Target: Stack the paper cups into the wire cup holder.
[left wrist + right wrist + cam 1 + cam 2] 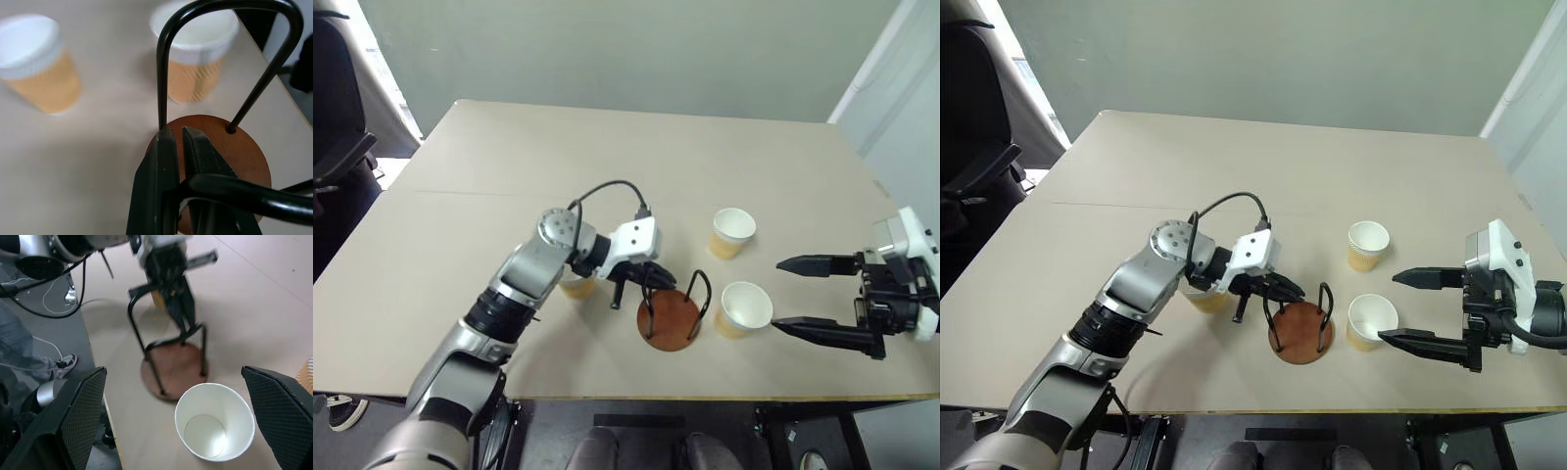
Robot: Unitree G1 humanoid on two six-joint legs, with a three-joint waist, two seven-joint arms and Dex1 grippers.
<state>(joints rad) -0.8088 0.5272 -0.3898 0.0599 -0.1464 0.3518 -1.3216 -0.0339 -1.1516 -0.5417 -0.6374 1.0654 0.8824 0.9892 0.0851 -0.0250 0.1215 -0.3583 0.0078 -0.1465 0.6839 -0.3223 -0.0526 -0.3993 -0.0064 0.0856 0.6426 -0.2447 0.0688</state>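
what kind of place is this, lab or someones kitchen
Most likely a lab or office test room, not a kitchen: a plain beige table against a bare grey wall, a dark office chair beside it, and loose cables on the floor.

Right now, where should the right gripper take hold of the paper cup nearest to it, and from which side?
Probably across the upper wall, under the rolled rim, approaching level from the robot's right. The cup stands upright, mouth up, and the open right gripper is still above it and to its right.
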